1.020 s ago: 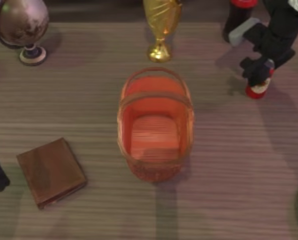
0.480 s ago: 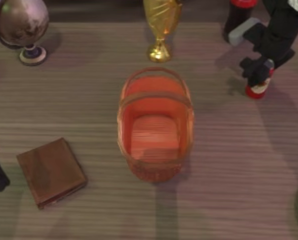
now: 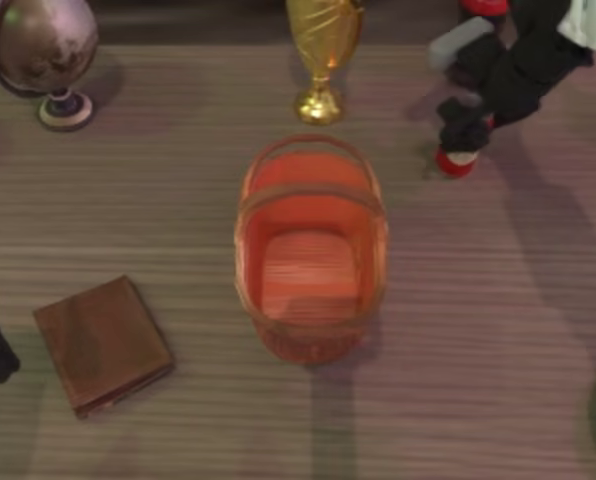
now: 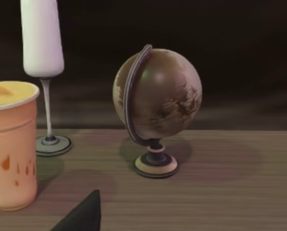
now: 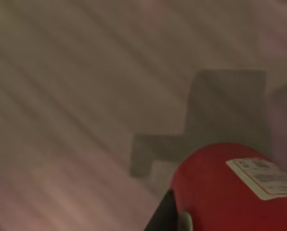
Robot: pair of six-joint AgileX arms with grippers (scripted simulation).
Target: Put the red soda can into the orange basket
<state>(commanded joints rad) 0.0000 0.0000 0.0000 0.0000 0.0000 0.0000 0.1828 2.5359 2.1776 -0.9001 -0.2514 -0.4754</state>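
while right end effector [image 3: 465, 128] grips it, red soda can [image 3: 456, 160] stands upright.

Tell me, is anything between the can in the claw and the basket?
No. In the top view only bare table separates the can, held by the right claw, from the basket.

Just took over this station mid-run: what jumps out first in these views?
The orange basket sits empty at the table's middle, the biggest thing there. At the far right, my right end effector holds the red soda can, raised off the table and not yet over the basket. A gold trophy stands behind the basket; a globe fills the far left corner.
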